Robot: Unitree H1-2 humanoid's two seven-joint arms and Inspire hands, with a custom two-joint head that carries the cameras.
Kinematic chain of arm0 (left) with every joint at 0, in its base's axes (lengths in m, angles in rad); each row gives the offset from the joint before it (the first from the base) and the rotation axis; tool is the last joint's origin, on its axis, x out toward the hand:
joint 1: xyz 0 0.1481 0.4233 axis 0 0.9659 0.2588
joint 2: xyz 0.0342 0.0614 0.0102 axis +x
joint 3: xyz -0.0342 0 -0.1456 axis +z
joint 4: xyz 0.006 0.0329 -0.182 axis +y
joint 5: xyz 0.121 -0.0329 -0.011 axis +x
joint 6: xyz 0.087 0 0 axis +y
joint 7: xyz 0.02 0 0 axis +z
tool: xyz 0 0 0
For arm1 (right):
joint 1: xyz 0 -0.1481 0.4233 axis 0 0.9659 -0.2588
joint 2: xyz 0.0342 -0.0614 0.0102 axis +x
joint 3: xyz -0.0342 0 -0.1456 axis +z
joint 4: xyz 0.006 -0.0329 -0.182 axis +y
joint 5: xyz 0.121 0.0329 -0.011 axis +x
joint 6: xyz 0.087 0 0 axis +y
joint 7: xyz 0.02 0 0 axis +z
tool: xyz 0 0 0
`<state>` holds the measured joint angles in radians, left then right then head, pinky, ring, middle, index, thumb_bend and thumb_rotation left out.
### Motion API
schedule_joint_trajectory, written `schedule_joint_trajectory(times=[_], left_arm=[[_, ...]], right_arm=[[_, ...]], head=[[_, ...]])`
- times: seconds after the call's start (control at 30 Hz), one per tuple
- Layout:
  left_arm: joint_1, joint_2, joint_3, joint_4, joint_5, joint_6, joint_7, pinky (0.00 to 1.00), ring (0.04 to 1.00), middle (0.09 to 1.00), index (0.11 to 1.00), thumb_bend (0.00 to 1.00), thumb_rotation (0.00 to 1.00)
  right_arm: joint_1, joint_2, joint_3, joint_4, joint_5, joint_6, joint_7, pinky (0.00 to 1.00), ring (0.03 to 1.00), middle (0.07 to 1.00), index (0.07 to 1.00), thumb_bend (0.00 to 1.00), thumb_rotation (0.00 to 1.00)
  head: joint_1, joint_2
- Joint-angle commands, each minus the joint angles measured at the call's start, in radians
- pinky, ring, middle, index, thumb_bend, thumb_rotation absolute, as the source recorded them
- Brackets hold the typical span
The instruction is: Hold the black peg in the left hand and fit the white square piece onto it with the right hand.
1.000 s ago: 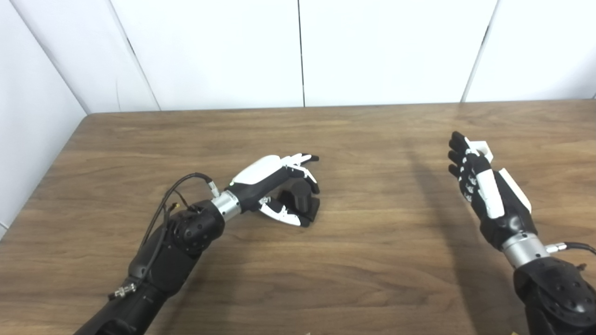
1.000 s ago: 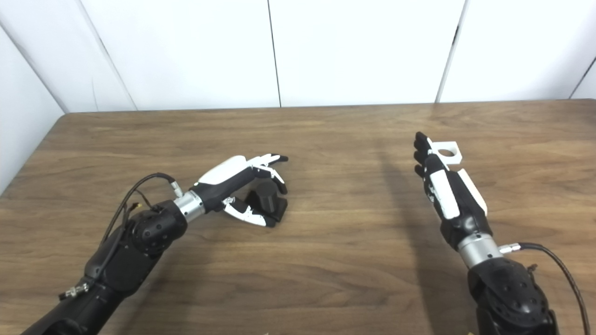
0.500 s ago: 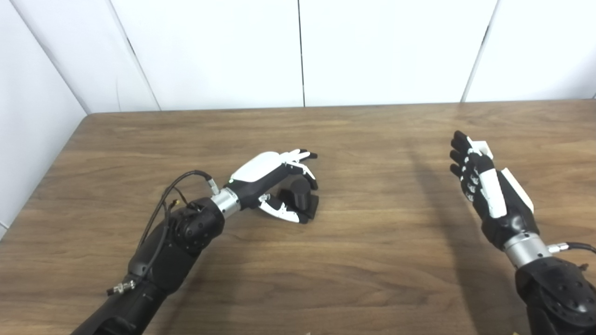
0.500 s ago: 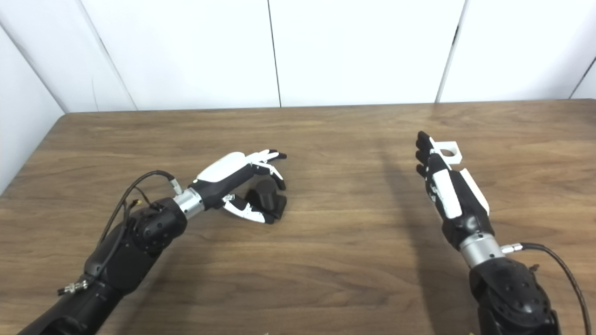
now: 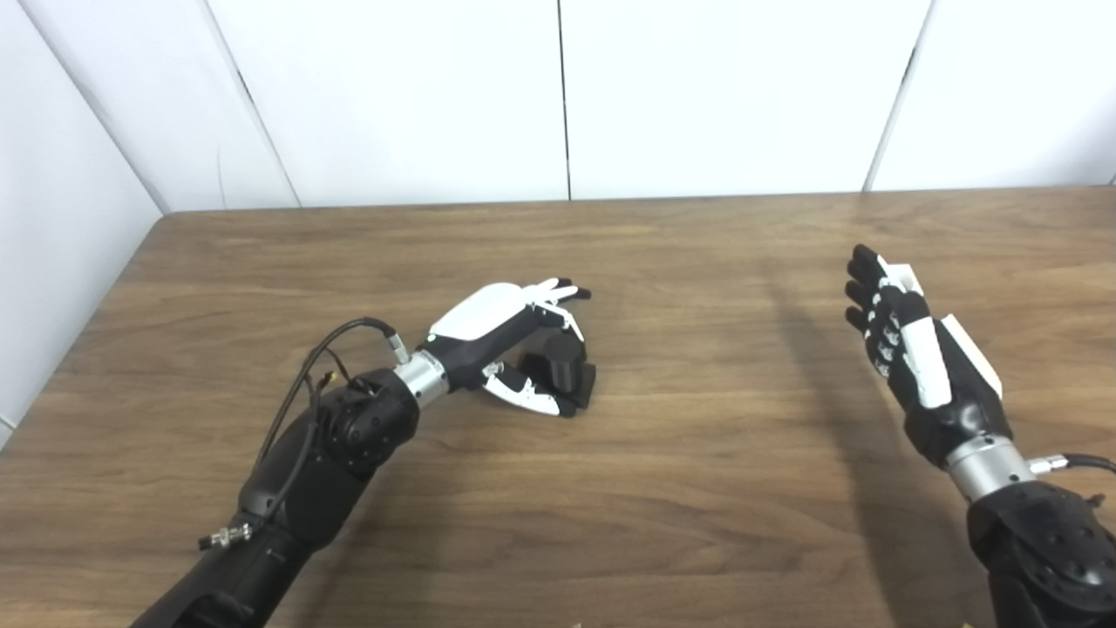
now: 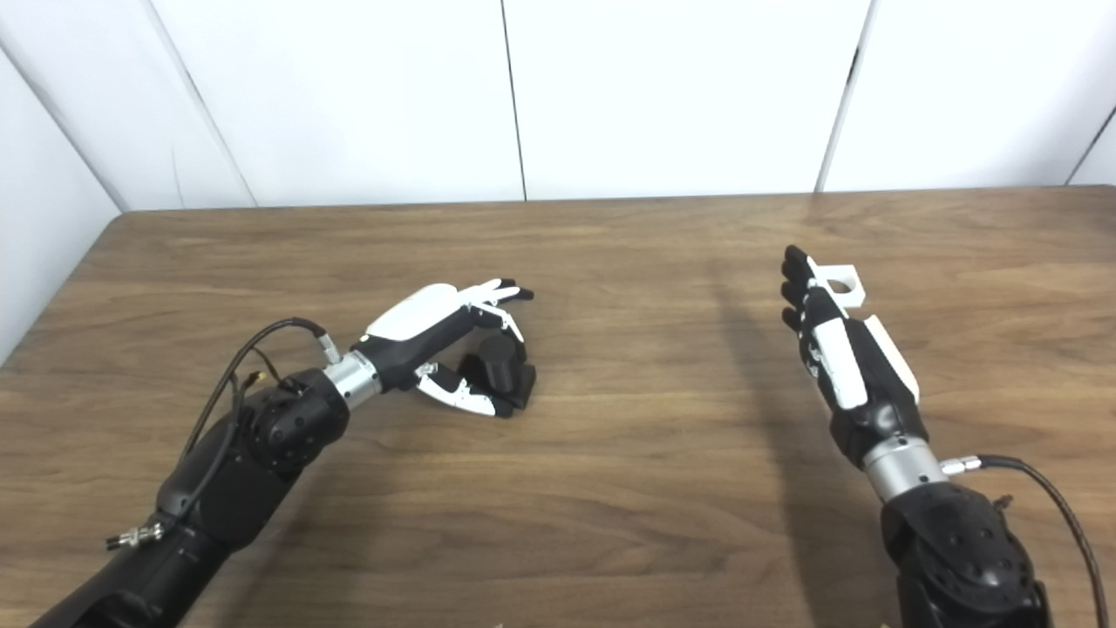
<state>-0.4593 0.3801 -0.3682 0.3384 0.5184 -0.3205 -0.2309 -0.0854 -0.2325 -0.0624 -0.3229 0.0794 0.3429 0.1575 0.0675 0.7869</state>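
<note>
Brown wood-grain table (image 5: 680,488), white panelled wall (image 5: 715,87) behind.

L hand (image 5: 510,336): low over table, left of centre, fingers (image 5: 558,296) arched over the black cylindrical peg on its square black base (image 5: 565,371), thumb (image 5: 523,397) lying along near side of base. Peg stands upright on table, base flat on the wood. Fingers and thumb bracket the peg w/ gaps visible; firm contact not clear, so can't tell if grip is closed on it or just cupped around.

R hand (image 6: 837,353): raised over right side of table, well apart from peg, fingers extended and pointing away from the cameras, spread slightly, holding nothing. White square plastic piece w/ round hole (image 6: 841,283) lies flat on table just beyond/right of R fingertips; in left eye view mostly hidden behind fingers. Touching or not: can't tell.

Black cable (image 5: 336,344) loops off L wrist; another cable (image 6: 1037,488) at R wrist.
</note>
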Motion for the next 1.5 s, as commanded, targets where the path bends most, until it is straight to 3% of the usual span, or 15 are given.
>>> schedule_joint_trajectory(times=[0.0, 0.27, 0.33, 0.4, 0.5, 0.67, 0.8, 0.93, 1.0, 1.07, 1.23, 1.47], left_arm=[[-0.008, 0.046, -0.004, 0.025, 0.068, 0.059, -0.01, 0.98, 1.0, 0.955, 0.492, 0.52, 0.08], [-0.009, 0.043, -0.007, 0.028, 0.075, 0.063, -0.007, 0.97, 1.0, 0.951, 0.491, 0.52, 0.07], [-0.009, 0.042, -0.009, 0.033, 0.076, 0.061, -0.004, 0.97, 1.0, 0.952, 0.491, 0.52, 0.07], [-0.007, 0.041, -0.009, 0.034, 0.073, 0.061, -0.004, 0.97, 1.0, 0.952, 0.491, 0.52, 0.07], [-0.005, 0.039, -0.012, 0.034, 0.072, 0.062, -0.001, 0.97, 1.0, 0.952, 0.491, 0.52, 0.08], [-0.003, 0.038, -0.014, 0.037, 0.069, 0.058, 0.007, 0.97, 1.0, 0.951, 0.491, 0.52, 0.08], [-0.003, 0.039, -0.017, 0.039, 0.069, 0.061, 0.006, 0.97, 1.0, 0.952, 0.491, 0.52, 0.07], [-0.001, 0.04, -0.016, 0.04, 0.064, 0.062, 0.004, 0.99, 1.0, 0.953, 0.492, 0.52, 0.07], [0.0, 0.04, -0.016, 0.042, 0.064, 0.058, 0.008, 0.99, 1.0, 0.953, 0.491, 0.52, 0.07], [0.001, 0.041, -0.017, 0.044, 0.065, 0.055, 0.012, 0.99, 1.0, 0.954, 0.491, 0.52, 0.07], [0.002, 0.041, -0.019, 0.04, 0.069, 0.061, 0.008, 0.99, 1.0, 0.954, 0.492, 0.52, 0.07], [0.004, 0.041, -0.021, 0.04, 0.067, 0.057, 0.012, 0.98, 1.0, 0.954, 0.492, 0.52, 0.07]], right_arm=[[-0.036, -0.014, -0.01, -0.047, 0.002, -0.008, -0.004, 1.0, 1.0, 1.0, 1.0, 0.91, 1.0], [-0.038, -0.008, -0.022, -0.044, -0.002, -0.025, -0.017, 1.0, 1.0, 1.0, 1.0, 0.9, 1.0], [-0.042, -0.002, -0.04, -0.038, -0.003, -0.058, -0.032, 1.0, 1.0, 1.0, 0.996, 0.82, 0.97], [-0.055, -0.003, -0.067, -0.028, -0.012, -0.091, -0.054, 0.9, 0.944, 0.96, 0.95, 0.69, 0.75], [-0.073, -0.022, -0.087, -0.016, -0.037, -0.14, -0.07, 0.8, 0.877, 0.906, 0.896, 0.64, 0.58], [-0.123, -0.136, -0.075, -0.008, -0.225, -0.147, -0.087, 0.75, 0.832, 0.869, 0.854, 0.64, 0.59], [-0.162, -0.214, -0.065, 0.006, -0.289, -0.138, -0.066, 0.81, 0.879, 0.89, 0.863, 0.65, 0.57], [-0.215, -0.385, 0.025, 0.053, -0.494, -0.17, -0.007, 0.78, 0.91, 0.938, 0.889, 0.64, 0.61], [-0.251, -0.457, 0.069, 0.082, -0.575, -0.18, 0.027, 0.79, 0.944, 0.951, 0.858, 0.73, 0.52], [-0.285, -0.509, 0.105, 0.104, -0.634, -0.174, 0.07, 0.82, 0.97, 0.96, 0.843, 0.78, 0.49], [-0.337, -0.567, 0.149, 0.152, -0.676, -0.186, 0.141, 0.84, 0.975, 0.955, 0.816, 0.82, 0.46], [-0.377, -0.581, 0.181, 0.243, -0.69, -0.24, 0.176, 0.84, 0.948, 0.937, 0.808, 0.82, 0.49]], head=[[0.001, 0.0], [-0.004, -0.002], [-0.007, -0.002], [-0.012, -0.002], [-0.022, -0.002], [-0.033, 0.0], [-0.036, 0.0], [-0.047, -0.001], [-0.05, -0.003], [-0.053, -0.004], [-0.061, -0.006], [-0.059, -0.005]])
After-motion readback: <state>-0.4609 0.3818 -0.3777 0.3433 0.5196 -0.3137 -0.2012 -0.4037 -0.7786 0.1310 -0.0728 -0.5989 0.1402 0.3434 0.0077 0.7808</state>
